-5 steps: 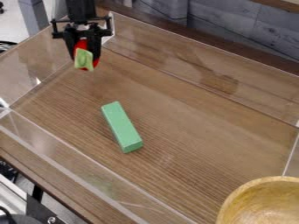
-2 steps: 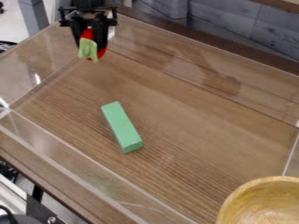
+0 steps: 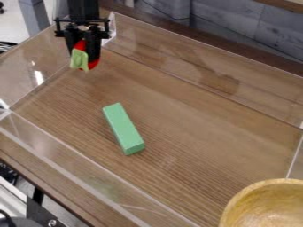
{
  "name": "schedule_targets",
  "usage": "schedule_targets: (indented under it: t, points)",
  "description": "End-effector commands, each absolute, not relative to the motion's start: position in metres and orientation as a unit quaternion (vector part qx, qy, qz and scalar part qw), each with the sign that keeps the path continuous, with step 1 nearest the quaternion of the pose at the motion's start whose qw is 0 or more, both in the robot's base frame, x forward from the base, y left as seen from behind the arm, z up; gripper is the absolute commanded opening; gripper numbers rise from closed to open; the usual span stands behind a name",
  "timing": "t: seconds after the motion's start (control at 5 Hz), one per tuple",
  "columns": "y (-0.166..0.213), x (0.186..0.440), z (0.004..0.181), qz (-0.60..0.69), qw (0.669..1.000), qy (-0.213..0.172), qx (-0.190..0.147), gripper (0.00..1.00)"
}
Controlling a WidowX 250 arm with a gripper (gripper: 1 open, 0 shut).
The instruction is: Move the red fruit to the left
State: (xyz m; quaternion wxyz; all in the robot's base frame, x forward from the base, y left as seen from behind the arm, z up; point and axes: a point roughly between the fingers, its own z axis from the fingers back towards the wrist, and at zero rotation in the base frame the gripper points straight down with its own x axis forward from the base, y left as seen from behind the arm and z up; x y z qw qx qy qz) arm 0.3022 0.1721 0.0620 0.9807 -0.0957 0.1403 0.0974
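The red fruit [image 3: 81, 57], bright red with a light green leafy part, hangs above the wooden floor at the far left of the clear-walled tray. My gripper [image 3: 83, 51] is shut on it, its black fingers pressed against both sides of the fruit. The arm rises out of the top of the frame above it. Nothing hides the fruit apart from the fingers at its sides.
A green rectangular block [image 3: 122, 128] lies flat near the middle of the wooden surface. Clear acrylic walls [image 3: 30, 75] ring the work area. A wooden bowl's rim [image 3: 263, 206] shows at the bottom right corner.
The gripper, still holding the fruit, drifted a little right and up, then came back left and slightly lower. The green block has not moved.
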Motion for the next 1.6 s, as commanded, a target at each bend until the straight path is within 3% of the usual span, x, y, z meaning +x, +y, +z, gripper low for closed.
schedule_targets:
  t: [0.0, 0.2, 0.4, 0.6, 0.8, 1.0, 1.2, 1.4]
  points:
    - [0.195, 0.303, 0.081, 0.091, 0.986, 0.115, -0.081, 0.00]
    - [0.210, 0.296, 0.076, 0.085, 0.986, 0.122, -0.080, 0.00]
    - [0.206, 0.291, 0.071, 0.067, 0.986, 0.127, -0.088, 1.00]
    - [0.202, 0.288, 0.069, 0.052, 0.985, 0.131, -0.101, 1.00]
    - [0.200, 0.290, 0.074, 0.035, 0.986, 0.125, -0.103, 0.00]
    - [0.211, 0.298, 0.068, 0.057, 0.985, 0.120, -0.110, 0.00]
    - [0.217, 0.302, 0.059, 0.077, 0.983, 0.121, -0.116, 1.00]
    - [0.211, 0.303, 0.060, 0.111, 0.979, 0.118, -0.122, 1.00]
